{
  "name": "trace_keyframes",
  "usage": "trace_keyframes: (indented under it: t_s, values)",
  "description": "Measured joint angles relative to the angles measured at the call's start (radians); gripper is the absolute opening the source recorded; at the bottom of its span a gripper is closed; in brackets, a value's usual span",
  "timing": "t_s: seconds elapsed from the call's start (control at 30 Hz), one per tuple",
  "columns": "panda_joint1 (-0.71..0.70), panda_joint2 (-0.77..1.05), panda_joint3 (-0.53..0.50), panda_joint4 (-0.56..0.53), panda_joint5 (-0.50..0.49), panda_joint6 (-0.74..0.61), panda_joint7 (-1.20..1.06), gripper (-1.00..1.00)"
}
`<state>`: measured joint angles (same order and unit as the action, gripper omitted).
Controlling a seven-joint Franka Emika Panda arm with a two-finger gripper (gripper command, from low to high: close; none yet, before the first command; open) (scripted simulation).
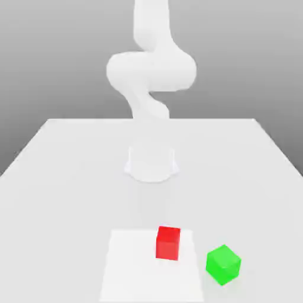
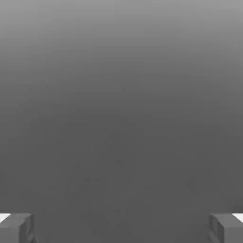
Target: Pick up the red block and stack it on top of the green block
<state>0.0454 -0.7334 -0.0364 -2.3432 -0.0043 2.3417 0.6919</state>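
Tool point(image 2: 121, 228) fingers spread apart; red block point(image 1: 168, 242) near green block point(image 1: 223, 264), both unmarked.

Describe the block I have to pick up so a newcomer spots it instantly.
On the white table, find the brighter white square patch at the near edge. The red block sits on it; the equal-sized green block lies off the patch, toward the exterior view's right.

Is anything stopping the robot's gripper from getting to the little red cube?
Probably not. The small red cube sits alone on the white table, apart from the small green cube, with nothing on top. The gripper has its fingers wide open.
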Motion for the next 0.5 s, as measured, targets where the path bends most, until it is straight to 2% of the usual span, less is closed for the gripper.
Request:
trace_keyframes:
  t_s: [0.5]
  values:
    - [0.234, 0.403, -0.184, -0.261, 0.005, 0.254, -0.670, 0.00]
